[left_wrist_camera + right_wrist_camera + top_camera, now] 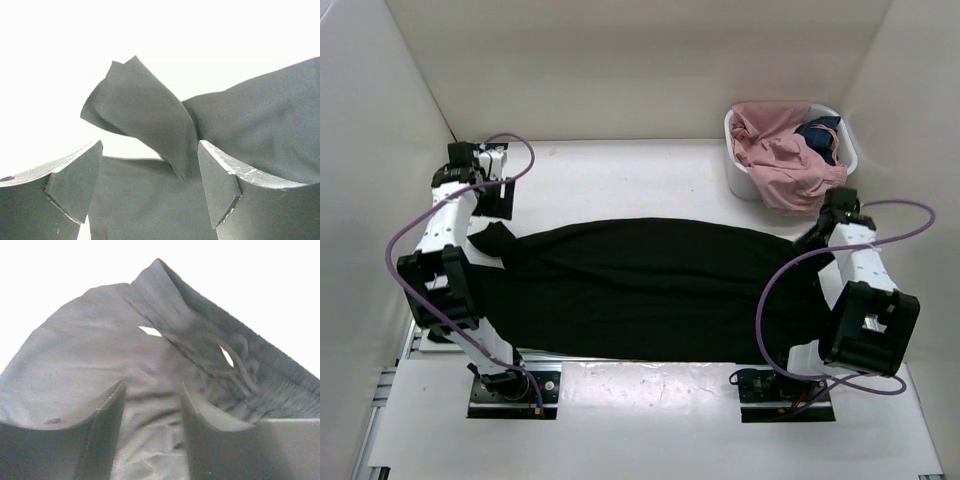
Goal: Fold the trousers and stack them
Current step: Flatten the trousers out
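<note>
The black trousers (650, 285) lie spread lengthwise across the table between the two arms. At their left end, a leg cuff (137, 110) sticks up in a loose fold. My left gripper (494, 216) (150, 172) is there with its jaws wide open, the fold lying below and ahead of them unclamped. My right gripper (813, 238) (152, 407) hovers over the right end beside the waistband and drawstring (235, 360). Its jaws stand apart above wrinkled fabric and grip nothing.
A white basket (735, 130) stands at the back right, holding a pink garment (780, 160) and a small dark blue garment (820, 135). White walls enclose the table on the left, back and right. Purple cables loop off both arms.
</note>
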Controlling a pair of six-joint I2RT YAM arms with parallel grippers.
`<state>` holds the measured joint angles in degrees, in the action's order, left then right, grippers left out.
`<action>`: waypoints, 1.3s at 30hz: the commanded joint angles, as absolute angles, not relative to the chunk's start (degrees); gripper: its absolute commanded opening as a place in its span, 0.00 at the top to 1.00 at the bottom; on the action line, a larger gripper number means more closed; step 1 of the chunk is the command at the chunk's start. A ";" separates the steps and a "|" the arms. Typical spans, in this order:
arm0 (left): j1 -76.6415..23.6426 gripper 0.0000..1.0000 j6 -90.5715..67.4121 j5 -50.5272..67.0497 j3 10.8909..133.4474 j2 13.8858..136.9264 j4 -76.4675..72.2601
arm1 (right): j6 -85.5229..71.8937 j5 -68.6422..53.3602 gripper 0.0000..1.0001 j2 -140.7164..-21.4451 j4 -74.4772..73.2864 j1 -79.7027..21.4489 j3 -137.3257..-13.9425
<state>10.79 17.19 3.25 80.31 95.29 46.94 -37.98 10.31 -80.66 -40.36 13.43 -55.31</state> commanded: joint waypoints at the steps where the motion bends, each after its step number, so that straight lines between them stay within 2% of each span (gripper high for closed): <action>1: 11.25 0.11 16.61 -2.28 84.46 101.85 45.88 | -35.33 12.82 0.45 -83.21 -42.71 13.27 -63.09; 5: 13.79 0.05 15.47 -2.81 89.37 111.69 45.88 | -37.26 12.14 0.36 -91.65 -42.71 13.27 -68.11; 10: 13.80 0.05 16.87 -1.58 92.03 120.84 48.25 | -42.09 10.46 0.27 -102.02 -41.67 13.27 -70.14; 12: 13.80 0.10 18.27 -0.80 89.57 120.85 48.25 | -44.63 11.16 0.25 -103.96 -41.66 13.27 -70.14; 14: 13.80 0.30 19.33 0.96 85.79 120.23 48.25 | -46.05 11.69 0.23 -104.58 -40.79 13.27 -68.56; 16: 13.80 0.57 19.86 2.20 84.21 118.66 48.25 | -47.20 13.35 0.30 -105.29 -40.17 13.27 -67.42; 17: 13.80 0.83 19.86 2.98 83.68 118.65 48.25 | -47.89 13.36 0.37 -105.29 -40.17 13.27 -66.72; 18: 13.80 0.86 19.86 2.99 83.67 118.13 48.25 | -47.90 13.88 0.60 -106.08 -39.64 13.27 -66.71; 20: 14.41 0.86 19.86 3.52 85.51 116.73 48.25 | -47.90 13.89 0.83 -106.87 -39.64 13.27 -66.71; 21: 14.41 0.86 19.86 4.21 86.47 116.02 48.25 | -47.90 13.89 1.00 -107.40 -39.64 13.27 -66.71; 23: 15.11 0.86 20.39 4.22 90.50 113.31 47.12 | -46.59 14.67 1.00 -106.62 -40.17 13.27 -66.71; 28: 15.64 0.86 23.81 4.91 96.15 104.78 42.29 | -42.90 18.98 1.00 -94.86 -40.17 13.27 -65.49; 31: 16.78 0.86 25.13 8.94 90.99 97.75 39.99 | -41.23 20.21 1.00 -85.46 -40.17 13.27 -63.29; 36: 20.29 0.85 24.35 8.96 72.30 91.24 39.99 | -39.90 17.94 1.00 -78.67 -40.17 13.27 -58.11; 37: 21.43 0.81 24.35 8.96 69.98 90.71 39.99 | -39.38 17.93 1.00 -77.53 -40.17 13.27 -58.10; 39: 25.21 0.68 24.35 10.63 64.11 90.01 39.99 | -39.37 16.45 1.00 -76.74 -40.17 13.27 -56.70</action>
<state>20.71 24.14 8.80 72.01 87.72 37.74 -41.06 17.12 -77.19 -40.14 13.21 -58.87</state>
